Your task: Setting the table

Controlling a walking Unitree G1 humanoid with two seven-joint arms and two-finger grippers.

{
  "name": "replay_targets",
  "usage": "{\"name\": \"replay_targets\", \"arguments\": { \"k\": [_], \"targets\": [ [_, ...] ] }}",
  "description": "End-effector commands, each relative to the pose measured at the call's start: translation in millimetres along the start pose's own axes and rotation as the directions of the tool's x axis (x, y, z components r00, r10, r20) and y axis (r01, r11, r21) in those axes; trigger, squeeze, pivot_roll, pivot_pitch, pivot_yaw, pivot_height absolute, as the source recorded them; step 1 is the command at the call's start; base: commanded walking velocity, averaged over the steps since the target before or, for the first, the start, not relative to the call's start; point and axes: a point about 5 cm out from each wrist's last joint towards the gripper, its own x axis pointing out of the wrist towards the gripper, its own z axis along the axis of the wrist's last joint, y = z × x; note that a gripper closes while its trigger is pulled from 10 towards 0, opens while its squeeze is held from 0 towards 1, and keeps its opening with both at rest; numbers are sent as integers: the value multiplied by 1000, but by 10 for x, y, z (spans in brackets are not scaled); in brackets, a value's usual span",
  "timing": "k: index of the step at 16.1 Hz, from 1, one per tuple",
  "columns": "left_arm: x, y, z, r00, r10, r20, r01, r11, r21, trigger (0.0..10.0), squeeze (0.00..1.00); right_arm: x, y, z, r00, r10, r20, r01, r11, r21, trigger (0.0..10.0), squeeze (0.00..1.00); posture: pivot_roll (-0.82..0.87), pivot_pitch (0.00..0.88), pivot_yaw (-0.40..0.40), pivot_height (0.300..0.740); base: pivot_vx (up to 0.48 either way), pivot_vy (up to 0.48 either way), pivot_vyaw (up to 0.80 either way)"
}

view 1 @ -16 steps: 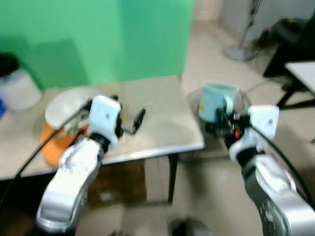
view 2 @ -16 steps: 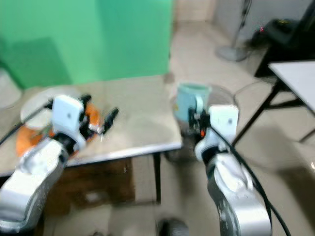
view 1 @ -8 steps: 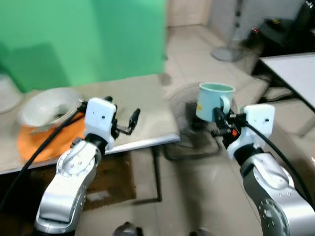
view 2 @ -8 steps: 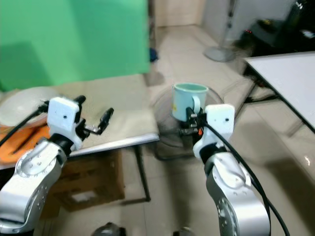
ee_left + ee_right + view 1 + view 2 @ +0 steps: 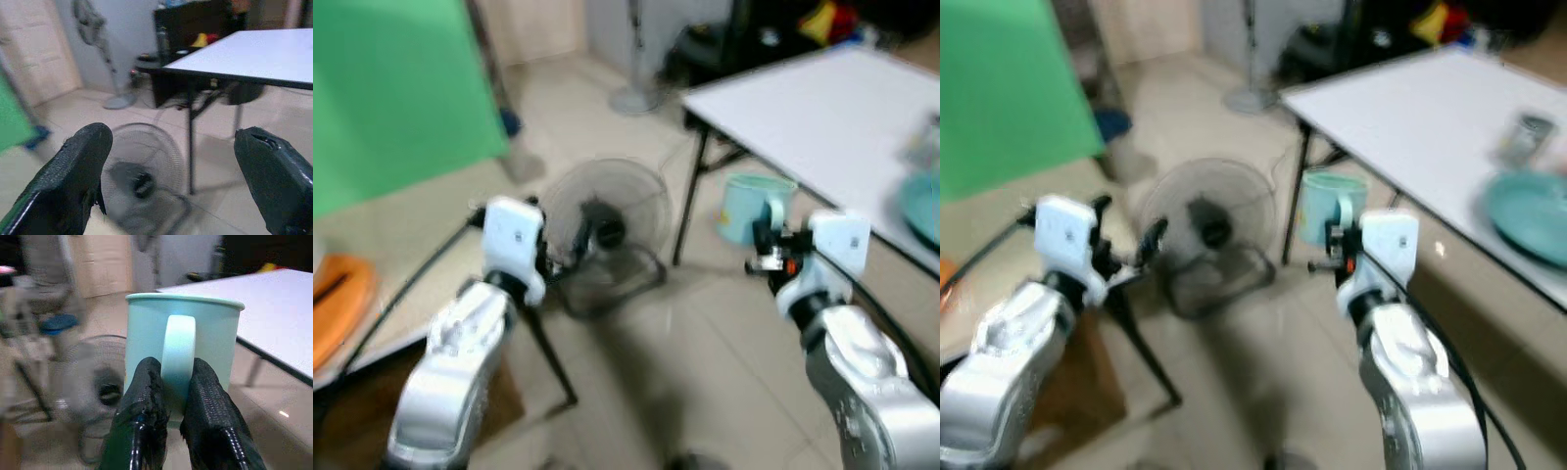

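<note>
Pale-green mug (image 5: 183, 357), held upright by its handle (image 5: 178, 363) between the closed fingers (image 5: 146, 401) of the right gripper (image 5: 766, 257), right of centre in the left eye view, over bare floor and short of the near edge of the white table (image 5: 813, 108) at upper right. On that table, at the far right edge, lie a teal plate (image 5: 1526, 216) and a small blurred object I cannot identify. Left gripper (image 5: 176, 176) spread wide and empty, fingers framing a floor fan (image 5: 599, 230) at centre. At the left edge sit part of a second table (image 5: 401, 245) and an orange mat (image 5: 337, 304).

Risks, as judged: the pinch is on the handle alone, so the mug could swing or slip while the robot moves; the views are blurred, suggesting motion. The fan and table leg (image 5: 690, 196) stand close ahead and could be struck. The mug rides higher than the tabletop, so its base could clip the edge if lowered.
</note>
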Motion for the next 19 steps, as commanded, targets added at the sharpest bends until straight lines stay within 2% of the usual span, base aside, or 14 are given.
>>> {"name": "replay_targets", "arguments": {
  "k": [1, 13, 19],
  "targets": [
    [-28, 49, 9, 1000, 14, 4, -14, 1000, 10, 10000, 0, -11, -2, 44, 1000, -12, 19, 12, 1000, -1, 10000, 0, 29, 38, 29, 740, 0, 0, -800],
    [-43, 36, -30, 1000, 12, 14, -12, 1000, -2, 10000, 0, -41, -3, 5, 999, -33, -2, 33, 999, -6, 10000, 0, 23, 46, 34, 740, 0, 0, -800],
    [-21, 4, 7, 999, 6, 34, -6, 1000, 17, 10000, 0, -30, -7, 4, 999, -37, -5, 37, 999, -5, 10000, 0, 20, 58, 35, 740, 0, 0, -800]
  ]
}}
